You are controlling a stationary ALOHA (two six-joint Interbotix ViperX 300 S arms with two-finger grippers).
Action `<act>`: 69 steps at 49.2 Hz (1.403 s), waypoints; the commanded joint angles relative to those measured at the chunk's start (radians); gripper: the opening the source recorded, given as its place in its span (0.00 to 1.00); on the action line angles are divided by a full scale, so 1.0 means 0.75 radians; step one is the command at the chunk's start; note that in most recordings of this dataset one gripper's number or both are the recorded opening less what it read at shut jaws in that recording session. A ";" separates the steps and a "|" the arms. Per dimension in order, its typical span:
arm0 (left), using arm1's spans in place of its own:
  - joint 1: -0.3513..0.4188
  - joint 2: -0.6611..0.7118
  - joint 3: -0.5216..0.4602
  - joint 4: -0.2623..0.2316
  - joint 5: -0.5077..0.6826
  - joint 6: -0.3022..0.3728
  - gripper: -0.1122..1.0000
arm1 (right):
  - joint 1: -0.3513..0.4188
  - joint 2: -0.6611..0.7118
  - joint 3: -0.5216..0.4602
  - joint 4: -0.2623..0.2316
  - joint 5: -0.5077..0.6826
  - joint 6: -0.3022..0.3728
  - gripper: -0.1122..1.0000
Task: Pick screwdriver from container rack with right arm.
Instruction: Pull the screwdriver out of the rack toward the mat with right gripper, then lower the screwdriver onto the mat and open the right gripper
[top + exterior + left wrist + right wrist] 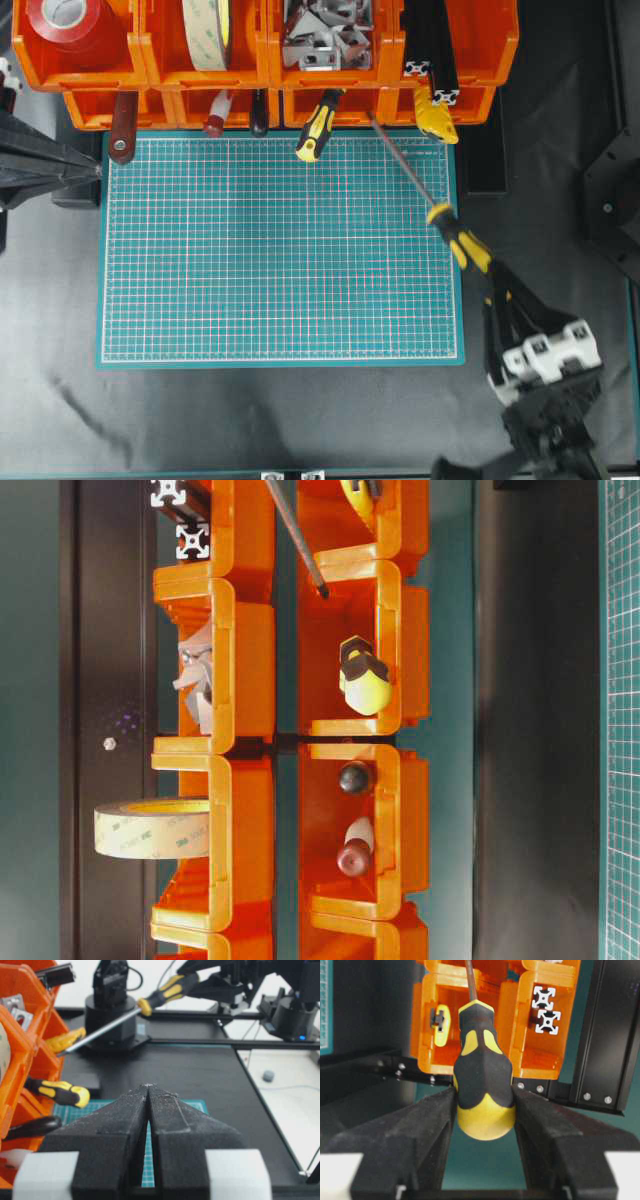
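The right arm point(540, 400) reaches in from the near right corner of the table, its forearm slanting toward the green mat's right edge. Its gripper point(482, 1105) has both black fingers point(420, 1130) pressed against the sides of the screwdriver's handle point(482, 1085), clamping it near the butt. The left arm point(40, 165) sits at the table's left edge, level with the mat's far left corner. The left gripper point(149, 1110) has its fingertips together, seemingly touching at the tips.
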 commanded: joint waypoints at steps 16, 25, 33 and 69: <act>-0.002 -0.031 -0.055 0.002 -0.004 -0.031 0.10 | 0.094 0.096 -0.274 -0.012 -0.033 -0.006 0.42; -0.004 -0.051 -0.057 0.002 0.043 -0.041 0.10 | 0.090 0.147 -0.245 -0.008 -0.215 0.008 0.42; -0.002 -0.074 -0.057 0.004 0.065 -0.070 0.10 | 0.037 0.164 -0.153 -0.006 -0.374 0.031 0.42; -0.002 -0.117 -0.057 0.004 0.100 -0.063 0.10 | -0.434 0.115 0.082 -0.008 -1.019 0.096 0.42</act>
